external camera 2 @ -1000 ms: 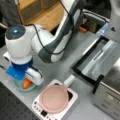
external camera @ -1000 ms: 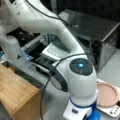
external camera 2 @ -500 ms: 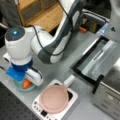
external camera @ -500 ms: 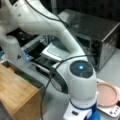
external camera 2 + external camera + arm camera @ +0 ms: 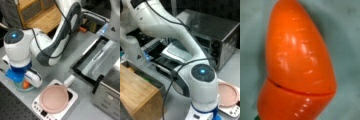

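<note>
Carrot point(image 5: 298, 67) directly beneath gripper point(image 5: 22, 81)

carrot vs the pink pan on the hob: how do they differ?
Colour: the carrot is glossy orange; the pan is matte pink.
Shape: the carrot is long and tapered, with a seam across it; the pan is a flat round disc.
Support: in a front view the carrot lies in a pale teal dish under the arm's wrist; the pan sits on a white hob.
The pincer itself shows in that front view.
Both rest on the grey table.
</note>
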Available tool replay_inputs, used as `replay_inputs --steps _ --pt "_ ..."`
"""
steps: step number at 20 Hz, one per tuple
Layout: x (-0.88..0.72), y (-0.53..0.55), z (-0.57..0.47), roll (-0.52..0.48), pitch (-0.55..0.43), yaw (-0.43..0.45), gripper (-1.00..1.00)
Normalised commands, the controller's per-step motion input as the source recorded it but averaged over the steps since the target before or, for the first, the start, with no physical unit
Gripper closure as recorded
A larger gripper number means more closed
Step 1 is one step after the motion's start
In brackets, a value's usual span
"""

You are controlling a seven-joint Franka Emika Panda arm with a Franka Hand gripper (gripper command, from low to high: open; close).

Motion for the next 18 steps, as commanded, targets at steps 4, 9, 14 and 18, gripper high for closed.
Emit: replay_inputs --steps 4,9,14,18 --pt "0.32 -0.15 0.10 0.250 0.117 0.021 -1.00" --pt "0.32 -0.15 0.09 0.270 0.144 0.008 -1.00" --pt "0.32 -0.16 0.07 0.306 0.152 0.041 1.00" --pt "0.34 -0.19 -0.01 0.307 0.132 -0.016 1.00"
